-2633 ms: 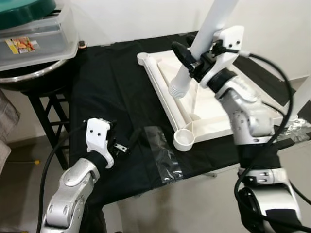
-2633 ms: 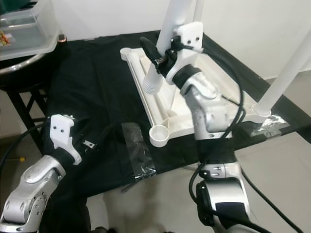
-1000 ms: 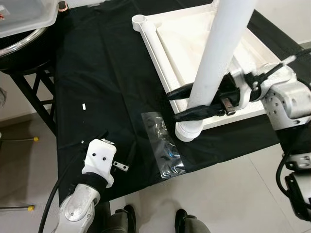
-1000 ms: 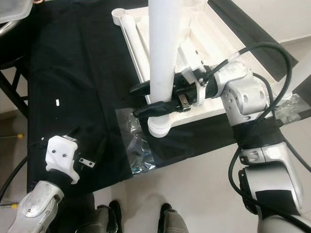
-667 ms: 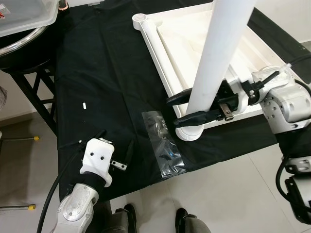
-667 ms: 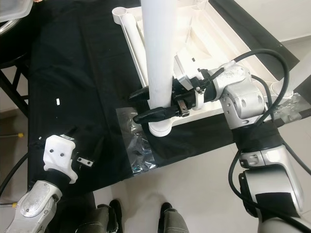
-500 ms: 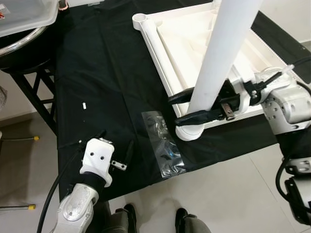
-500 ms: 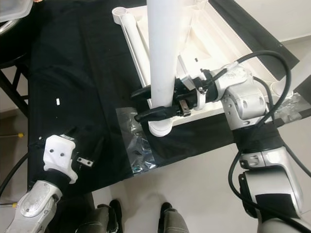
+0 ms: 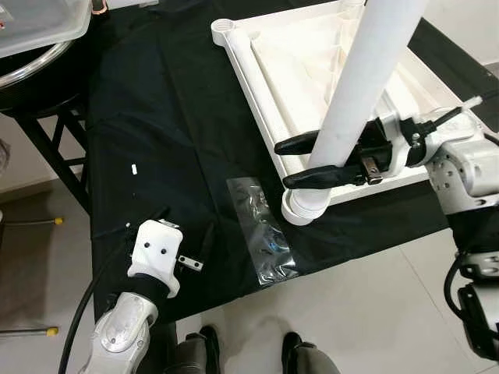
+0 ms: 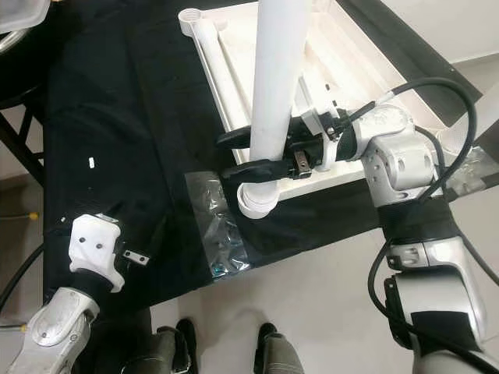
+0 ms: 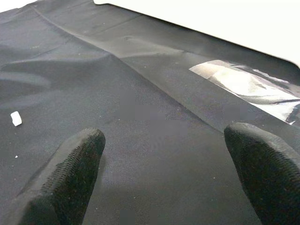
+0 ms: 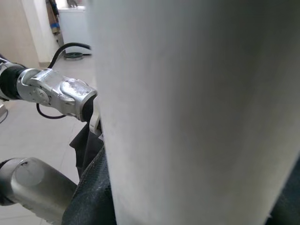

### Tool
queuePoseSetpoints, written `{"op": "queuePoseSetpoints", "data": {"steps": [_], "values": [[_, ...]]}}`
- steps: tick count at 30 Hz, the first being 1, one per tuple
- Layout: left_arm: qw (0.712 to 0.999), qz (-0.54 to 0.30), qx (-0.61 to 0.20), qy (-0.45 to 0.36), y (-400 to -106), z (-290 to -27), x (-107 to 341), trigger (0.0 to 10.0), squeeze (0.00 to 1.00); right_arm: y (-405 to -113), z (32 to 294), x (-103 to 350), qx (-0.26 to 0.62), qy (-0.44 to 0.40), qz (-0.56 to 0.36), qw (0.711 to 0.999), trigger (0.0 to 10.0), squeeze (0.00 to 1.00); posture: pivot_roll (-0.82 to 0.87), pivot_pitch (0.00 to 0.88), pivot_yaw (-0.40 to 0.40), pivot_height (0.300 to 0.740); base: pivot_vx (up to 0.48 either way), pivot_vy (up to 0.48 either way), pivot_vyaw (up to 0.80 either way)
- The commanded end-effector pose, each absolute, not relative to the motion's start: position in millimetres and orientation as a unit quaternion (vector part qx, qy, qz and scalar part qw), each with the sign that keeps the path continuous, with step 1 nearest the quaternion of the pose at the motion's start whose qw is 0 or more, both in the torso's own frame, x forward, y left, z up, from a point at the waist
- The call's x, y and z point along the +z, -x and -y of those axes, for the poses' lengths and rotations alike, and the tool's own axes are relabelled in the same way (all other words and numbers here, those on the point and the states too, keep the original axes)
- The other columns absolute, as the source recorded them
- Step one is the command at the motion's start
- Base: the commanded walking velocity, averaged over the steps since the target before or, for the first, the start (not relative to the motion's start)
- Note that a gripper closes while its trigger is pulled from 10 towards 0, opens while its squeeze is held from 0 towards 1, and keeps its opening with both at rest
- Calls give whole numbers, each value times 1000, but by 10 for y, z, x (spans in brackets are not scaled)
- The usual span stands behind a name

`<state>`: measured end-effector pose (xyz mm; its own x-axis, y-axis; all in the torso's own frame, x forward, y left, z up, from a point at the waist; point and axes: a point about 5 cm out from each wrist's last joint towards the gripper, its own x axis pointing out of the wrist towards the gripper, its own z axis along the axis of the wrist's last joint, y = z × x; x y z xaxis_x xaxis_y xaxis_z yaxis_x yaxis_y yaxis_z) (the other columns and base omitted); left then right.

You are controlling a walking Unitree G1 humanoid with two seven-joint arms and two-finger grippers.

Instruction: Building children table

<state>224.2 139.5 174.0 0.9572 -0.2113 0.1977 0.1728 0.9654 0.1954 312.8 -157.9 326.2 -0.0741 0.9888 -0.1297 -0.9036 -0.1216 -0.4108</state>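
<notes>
An upturned white table top (image 9: 288, 70) lies on the black cloth (image 9: 156, 117). My right gripper (image 9: 284, 164) is shut on a long white table leg (image 9: 355, 101), low on its shaft. The leg leans, its top to the right. Its ribbed end (image 9: 306, 204) sits at the table top's near corner socket; I cannot tell how deep. In the right wrist view the leg (image 12: 197, 112) stands close before the camera. My left gripper (image 9: 185, 226) hovers open over the cloth near the front edge, nothing between its fingers (image 11: 77, 159).
A strip of clear tape lies between the grippers. A second leg (image 10: 487, 109) stands at the far right corner. A clear plastic box (image 9: 39, 23) rests on a black stand at back left. Dark shoes (image 9: 292, 347) stand below the table's front edge.
Since 2.6 s ago the head has tilted down and the leg has come down to the corner socket. In the last half second its top has swung right. My left arm has come down and now holds still.
</notes>
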Motion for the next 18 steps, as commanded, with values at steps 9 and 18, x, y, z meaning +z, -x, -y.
{"op": "queuePoseSetpoints", "data": {"steps": [9,18], "values": [[987,92,-92,-96,-2210,-1430,1678,10000,0,-3191,1565,3253,716,172,121,665,10000,0,93,408,30,740,0,0,0],[987,92,-92,-97,-2209,-1434,1678,10000,0,-3205,1570,3256,716,174,118,665,10000,0,93,408,30,740,0,0,0]]}}
